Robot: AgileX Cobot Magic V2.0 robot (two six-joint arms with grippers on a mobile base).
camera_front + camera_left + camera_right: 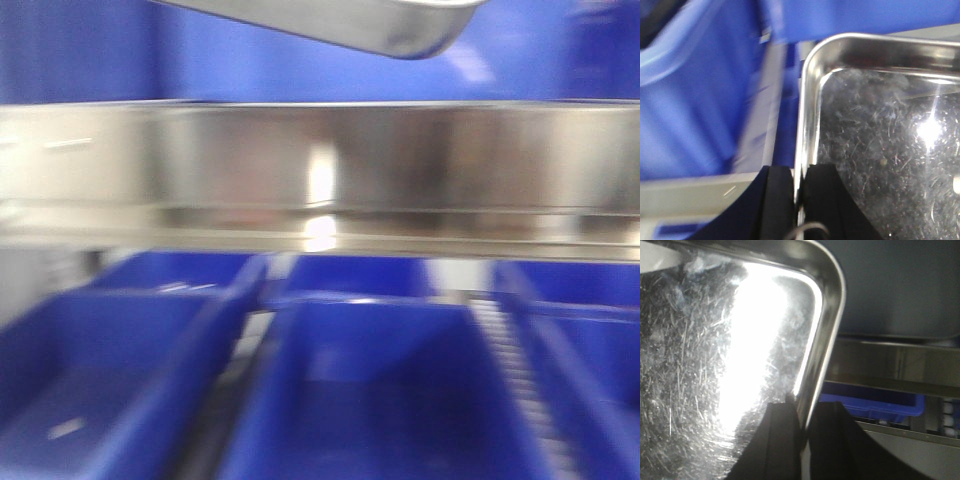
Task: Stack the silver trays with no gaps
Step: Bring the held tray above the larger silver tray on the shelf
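Left gripper [800,200]: pads pinched tight on side rim of silver tray [880,150], one pad inside, one outside. Right gripper [804,435]: same clamp on opposite rim. Tray held aloft between both arms, above steel shelf rail [320,170] and blue bins [370,390]. Front view blurred; corner at top edge probably this tray. Second tray partly in view. Step: carry. Next: square corners over mate, lower level, arms together, nest flush.
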